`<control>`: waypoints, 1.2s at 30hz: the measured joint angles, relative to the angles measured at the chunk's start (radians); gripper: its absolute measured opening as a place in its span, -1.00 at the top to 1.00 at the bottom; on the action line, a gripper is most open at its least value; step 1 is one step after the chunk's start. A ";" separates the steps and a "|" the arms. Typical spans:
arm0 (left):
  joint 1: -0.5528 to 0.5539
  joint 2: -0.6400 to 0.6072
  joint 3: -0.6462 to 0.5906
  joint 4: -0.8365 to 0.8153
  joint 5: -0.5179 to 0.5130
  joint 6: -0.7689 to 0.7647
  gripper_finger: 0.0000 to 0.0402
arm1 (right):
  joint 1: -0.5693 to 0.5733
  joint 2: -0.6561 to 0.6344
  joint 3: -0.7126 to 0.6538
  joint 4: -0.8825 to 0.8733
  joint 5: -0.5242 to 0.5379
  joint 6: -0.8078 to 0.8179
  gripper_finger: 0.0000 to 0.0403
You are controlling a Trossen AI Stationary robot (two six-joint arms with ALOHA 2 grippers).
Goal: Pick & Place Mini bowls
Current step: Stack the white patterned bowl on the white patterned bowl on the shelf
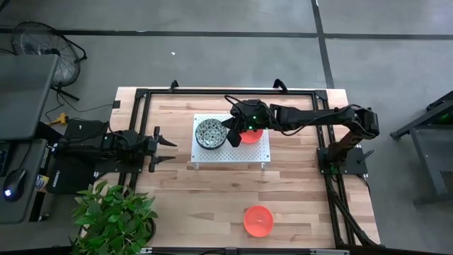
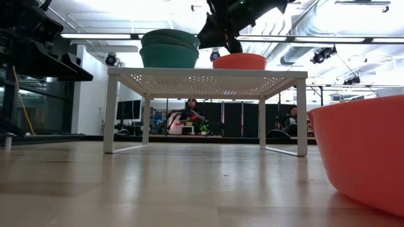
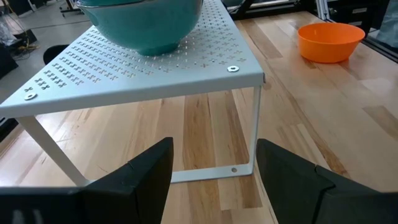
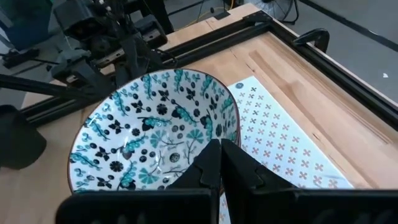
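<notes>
A stack of speckled mini bowls (image 1: 209, 134) (image 2: 169, 49) stands on the white perforated platform (image 1: 249, 154), teal on the outside (image 3: 146, 25). An orange-red mini bowl (image 1: 254, 136) (image 2: 240, 61) sits beside the stack on the platform. Another orange-red bowl (image 1: 259, 220) (image 3: 329, 40) (image 2: 366, 157) rests on the table near its near edge. My right gripper (image 1: 231, 134) (image 4: 219, 146) is shut, just above the top speckled bowl's (image 4: 155, 134) rim, between the two bowls. My left gripper (image 1: 172, 149) (image 3: 214, 155) is open and waits left of the platform, well above the table. My right gripper's shut fingertips (image 4: 211, 155) point slanting down over the rim of the top speckled bowl, on the side toward the orange-red bowl. Nothing is between the fingers. Whether they touch the rim, I cannot tell.
The platform stands on thin white legs (image 3: 257, 124) with open space beneath. A black frame (image 1: 226, 92) borders the table. A potted plant (image 1: 117, 216) stands at the near left corner. Bare wood (image 1: 198, 205) lies between the platform and the near edge.
</notes>
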 joint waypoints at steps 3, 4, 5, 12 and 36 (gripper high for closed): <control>0.000 0.000 0.000 0.000 0.000 0.000 -0.12 | 0.000 0.011 0.001 0.007 0.000 0.003 1.00; 0.000 0.000 0.000 0.000 0.000 0.000 -0.12 | 0.000 0.013 0.001 0.005 0.000 0.007 1.00; 0.000 0.000 0.000 0.000 0.000 0.000 -0.12 | 0.000 0.013 0.001 0.007 0.001 0.010 1.00; 0.000 0.000 0.000 0.000 0.000 0.000 -0.12 | -0.005 0.013 0.001 0.089 0.005 0.019 1.00; 0.000 0.000 0.000 0.000 -0.003 0.000 -0.12 | 0.189 0.034 0.002 0.316 0.255 0.045 1.00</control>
